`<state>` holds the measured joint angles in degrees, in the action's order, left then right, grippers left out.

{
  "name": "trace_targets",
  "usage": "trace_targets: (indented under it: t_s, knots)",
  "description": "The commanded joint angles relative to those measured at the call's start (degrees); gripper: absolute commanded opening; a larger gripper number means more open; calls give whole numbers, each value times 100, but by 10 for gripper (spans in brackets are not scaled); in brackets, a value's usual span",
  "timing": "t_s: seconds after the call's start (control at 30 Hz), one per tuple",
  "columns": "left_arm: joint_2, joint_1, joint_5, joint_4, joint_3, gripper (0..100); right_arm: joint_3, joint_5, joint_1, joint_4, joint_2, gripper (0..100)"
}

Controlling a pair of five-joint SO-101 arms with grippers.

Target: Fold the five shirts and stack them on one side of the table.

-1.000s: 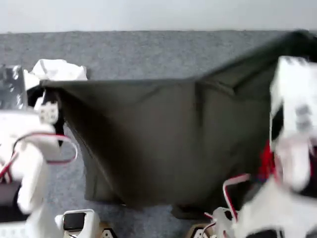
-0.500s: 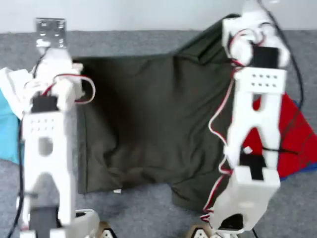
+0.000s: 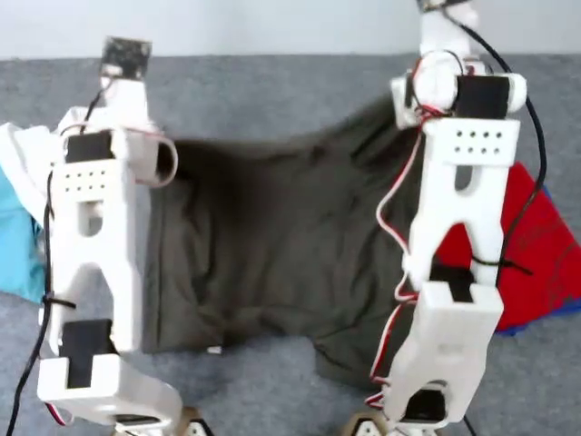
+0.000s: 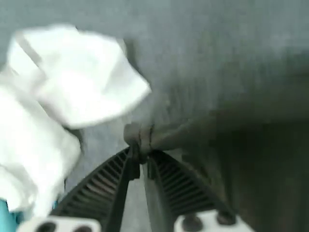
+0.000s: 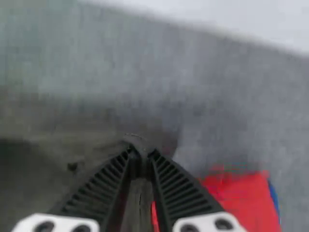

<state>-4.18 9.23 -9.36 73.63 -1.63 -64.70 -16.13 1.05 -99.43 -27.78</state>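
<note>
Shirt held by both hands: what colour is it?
The shirt is dark olive, clearest in the high view.

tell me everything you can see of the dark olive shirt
The dark olive shirt looks like soft, matte cloth, lying wrinkled and spread across the grey table between the two arms. The left end effector pinches one far corner, the right end effector the other. A red shirt lies beside it.

No readable text, label, number or sign anywhere in view.
</note>
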Motion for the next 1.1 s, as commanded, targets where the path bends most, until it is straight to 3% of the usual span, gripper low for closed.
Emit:
trace_targets:
  t_s: [0.0,0.13,0.37,0.6,0.8,1.07]
  knots:
    - [44,35,-396,932,-224,14,18,-273,-207,-365,277,10]
    - [158,35,-589,1626,-224,14,1222,-431,-277,-374,1015,10]
    - [835,26,-1073,2708,-189,14,4571,-1081,-286,-356,3240,10]
    - [1705,264,-1134,2690,778,14,6699,-1626,-286,-347,4910,10]
    - [2681,299,-1626,2690,2167,14,7262,-1864,-295,-365,5675,10]
    - [3956,308,-1749,2690,3688,14,8563,-1890,-295,-365,6334,10]
